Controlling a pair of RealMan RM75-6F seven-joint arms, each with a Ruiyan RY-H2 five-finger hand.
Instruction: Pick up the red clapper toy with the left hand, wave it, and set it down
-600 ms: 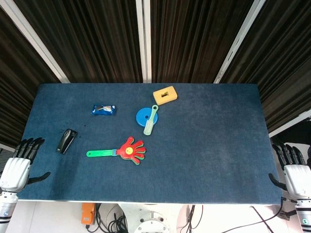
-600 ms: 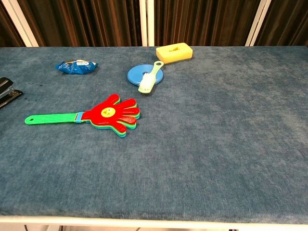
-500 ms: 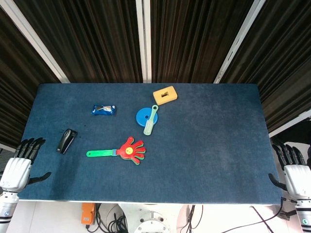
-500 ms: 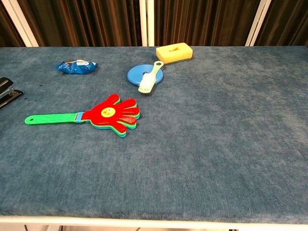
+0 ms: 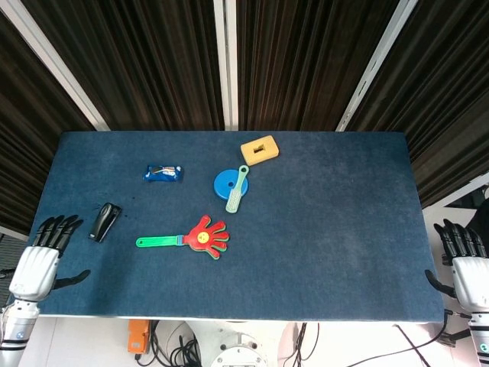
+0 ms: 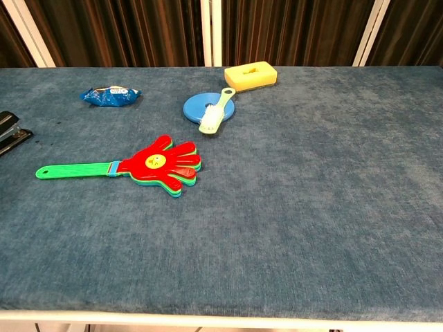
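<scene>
Two cameras, one bench [image 5: 344, 229]

The head view looks steeply down from high up, taking in the whole blue top and the curtain behind. The chest view sits low at the near edge, facing across. Both share the top's middle.

Table [image 6: 332, 207] is covered in matt, fuzzy blue cloth, kinda like felt. Red clapper toy [image 6: 160, 164] looks like smooth glossy plastic, snack packet [image 6: 111, 94] is shiny crinkly foil.
</scene>
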